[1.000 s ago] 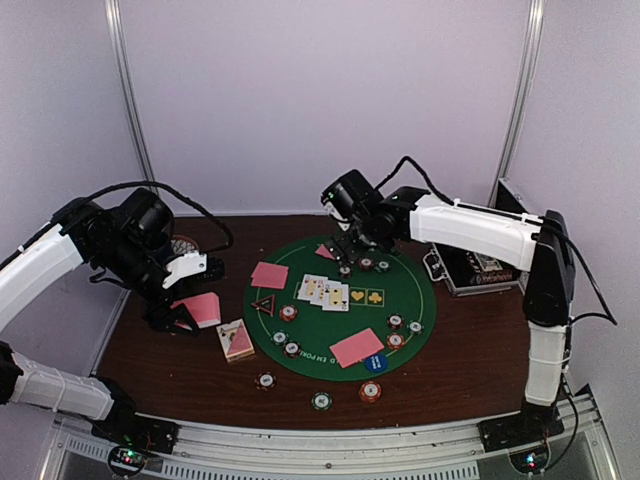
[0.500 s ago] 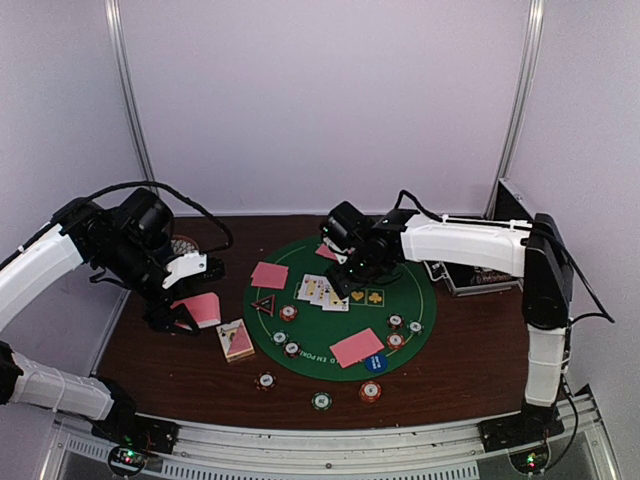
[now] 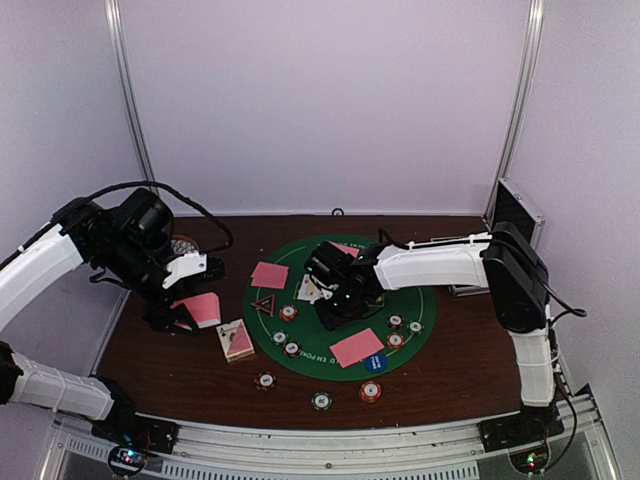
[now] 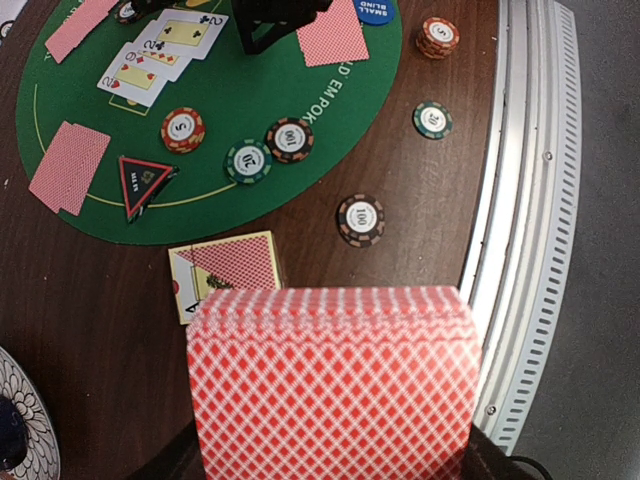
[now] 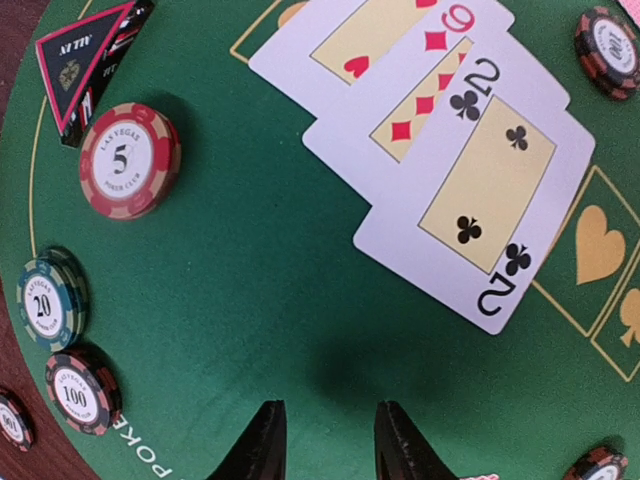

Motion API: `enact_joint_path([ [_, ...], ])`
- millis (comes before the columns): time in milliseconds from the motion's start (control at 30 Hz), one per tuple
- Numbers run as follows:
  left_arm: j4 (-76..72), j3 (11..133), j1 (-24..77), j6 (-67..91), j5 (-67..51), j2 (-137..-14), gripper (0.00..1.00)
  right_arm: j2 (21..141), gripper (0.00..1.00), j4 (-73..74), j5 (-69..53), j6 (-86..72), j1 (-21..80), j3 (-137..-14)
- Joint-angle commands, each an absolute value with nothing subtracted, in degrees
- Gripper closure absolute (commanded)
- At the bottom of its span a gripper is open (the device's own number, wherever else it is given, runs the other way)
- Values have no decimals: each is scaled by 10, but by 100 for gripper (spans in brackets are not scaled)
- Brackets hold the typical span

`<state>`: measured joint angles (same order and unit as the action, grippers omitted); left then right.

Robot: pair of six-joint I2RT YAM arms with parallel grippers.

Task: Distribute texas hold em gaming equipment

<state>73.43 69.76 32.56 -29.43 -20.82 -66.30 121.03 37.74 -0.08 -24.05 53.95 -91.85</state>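
Observation:
My left gripper (image 3: pixel 185 312) is shut on a deck of pink-backed playing cards (image 4: pixel 330 380), held above the brown table left of the mat; the deck hides its fingers in the left wrist view. Three face-up cards (image 5: pixel 440 140) lie overlapped on the green felt, the two of clubs (image 5: pixel 490 200) nearest. My right gripper (image 5: pixel 330 440) hovers low over bare felt just short of them, its jaws a little apart with nothing between. A red 5 chip (image 5: pixel 128 160), a green 20 chip (image 5: pixel 50 300) and a 100 chip (image 5: pixel 82 390) sit to its left.
Face-down cards (image 3: pixel 269 275) (image 3: pixel 357 347) lie on the round mat (image 3: pixel 420 300), and a card box (image 3: pixel 235 340) off its left edge. Loose chips (image 3: pixel 265 381) (image 3: pixel 321 401) (image 3: pixel 370 391) dot the near table. A triangular marker (image 3: pixel 263 303), a blue button (image 3: pixel 375 362) and the metal case (image 3: pixel 515 210) are present.
My right arm has swung from the mat's far side down toward its middle, near the face-up cards, and its jaws have narrowed. The left arm and deck have not moved.

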Motion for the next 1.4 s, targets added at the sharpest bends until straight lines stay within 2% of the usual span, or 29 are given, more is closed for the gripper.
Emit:
enact_joint_path([
  [0,729,709,323,-291,-215,-657,100,1232,66,343,-18,-269,540,-917],
  [733,729,705,323,-292,-210,-648,100,1313,74,320,-43,-310,461,-976],
  [1033,729,702,323,-293,-209,-647,100,1290,74,328,-56,-299,449,-989],
  [1167,729,699,323,-294,-209,-647,100,1226,64,329,-77,-293,450,-972],
  [1367,728,700,323,-293,-212,-651,100,1119,26,335,-128,-310,458,-960],
])
